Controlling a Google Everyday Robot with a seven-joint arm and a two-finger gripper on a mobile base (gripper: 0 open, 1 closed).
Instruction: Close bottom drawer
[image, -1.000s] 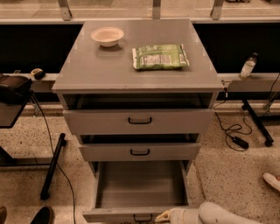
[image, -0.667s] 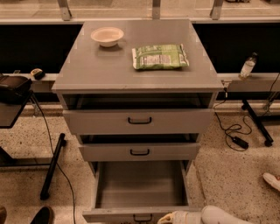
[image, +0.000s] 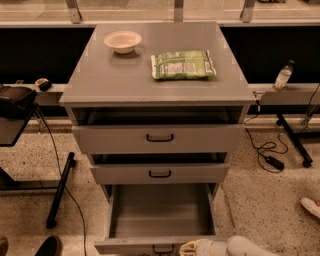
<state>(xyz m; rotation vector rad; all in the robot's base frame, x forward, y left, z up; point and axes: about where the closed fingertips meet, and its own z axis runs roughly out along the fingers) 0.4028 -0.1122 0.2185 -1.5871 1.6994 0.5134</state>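
- The bottom drawer (image: 160, 212) of the grey cabinet (image: 80, 102) is pulled far out toward the camera. Its grey inner floor is in full view and its front panel lies at the lower edge of the view.
- The white end effector (image: 192, 247) sits at the lower edge, against the right part of that front panel and just right of the small black handle (image: 163, 248). I cannot tell whether it is wide or narrow.
- The middle drawer (image: 160, 173) and top drawer (image: 160, 138) each stand slightly out, with a dark gap above each.
- On the counter (image: 125, 80) a pale bowl (image: 122, 41) stands at the back left. A green packet (image: 183, 64) lies to its right, well apart.
- The packet carries a white printed panel, but its writing is too small to read.
- A small bottle (image: 283, 76) stands on the ledge to the right of the cabinet, and its label is not readable either.
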